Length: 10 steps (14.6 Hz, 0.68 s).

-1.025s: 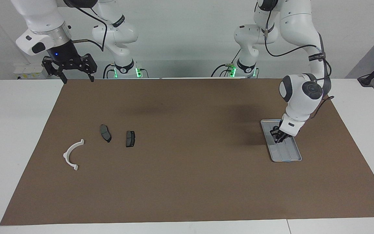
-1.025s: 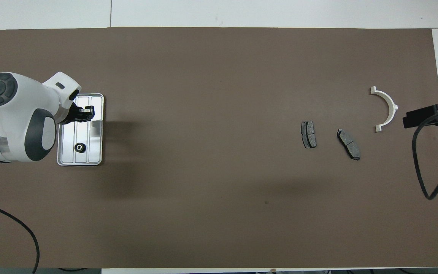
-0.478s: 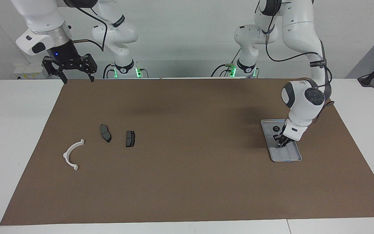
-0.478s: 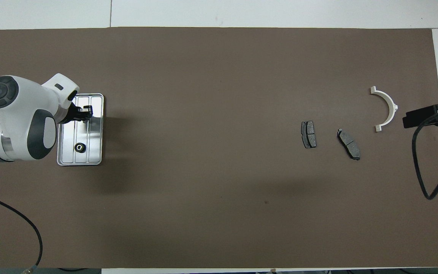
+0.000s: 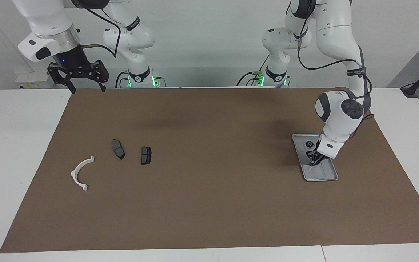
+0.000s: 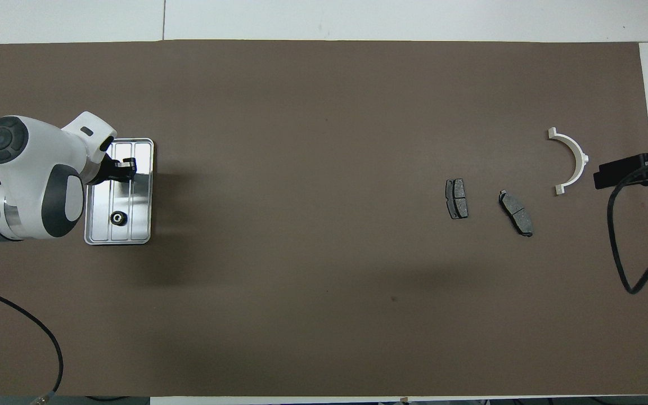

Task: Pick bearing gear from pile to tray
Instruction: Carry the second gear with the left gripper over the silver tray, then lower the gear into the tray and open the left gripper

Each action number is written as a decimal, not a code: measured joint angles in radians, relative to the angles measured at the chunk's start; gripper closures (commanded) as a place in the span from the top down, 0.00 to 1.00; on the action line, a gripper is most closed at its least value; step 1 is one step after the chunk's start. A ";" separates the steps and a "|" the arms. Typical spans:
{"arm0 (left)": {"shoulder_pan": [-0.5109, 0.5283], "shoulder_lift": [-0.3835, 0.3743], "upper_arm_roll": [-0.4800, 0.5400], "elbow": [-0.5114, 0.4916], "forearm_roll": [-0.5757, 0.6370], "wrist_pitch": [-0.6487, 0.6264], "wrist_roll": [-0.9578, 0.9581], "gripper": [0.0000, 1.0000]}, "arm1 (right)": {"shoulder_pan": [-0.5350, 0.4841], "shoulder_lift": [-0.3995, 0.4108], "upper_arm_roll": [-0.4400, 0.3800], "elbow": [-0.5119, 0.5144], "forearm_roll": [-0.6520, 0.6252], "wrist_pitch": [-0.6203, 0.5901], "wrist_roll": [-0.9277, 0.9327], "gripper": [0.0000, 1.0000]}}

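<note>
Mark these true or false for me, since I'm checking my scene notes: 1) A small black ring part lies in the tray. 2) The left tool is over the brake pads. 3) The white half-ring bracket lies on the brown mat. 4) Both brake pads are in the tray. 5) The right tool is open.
1) True: the black ring part lies in the tray.
2) False: the left tool is over the tray, at the left arm's end of the table.
3) True: the white half-ring bracket lies on the brown mat.
4) False: both brake pads lie on the mat beside the bracket.
5) True: the right tool waits open, raised.
</note>
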 measured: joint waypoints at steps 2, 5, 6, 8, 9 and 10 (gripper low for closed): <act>0.000 0.000 0.000 -0.001 0.000 0.001 0.000 1.00 | 0.000 0.000 0.000 0.000 0.000 0.000 0.000 1.00; 0.002 0.000 0.000 0.000 0.000 0.000 0.001 1.00 | 0.000 0.000 0.000 0.000 0.001 0.000 0.000 1.00; 0.002 -0.001 0.000 0.006 0.000 -0.006 0.001 1.00 | 0.000 0.000 0.000 0.000 0.001 0.000 0.000 1.00; 0.002 -0.022 -0.001 0.031 0.000 -0.061 0.001 1.00 | 0.000 0.000 0.000 0.000 0.001 0.000 0.000 1.00; 0.002 -0.044 0.000 0.045 0.000 -0.105 0.001 1.00 | 0.000 0.000 0.000 0.000 0.001 0.000 0.000 1.00; 0.002 -0.073 0.000 0.056 0.000 -0.150 0.001 1.00 | 0.000 0.000 0.000 0.000 0.001 0.000 0.000 1.00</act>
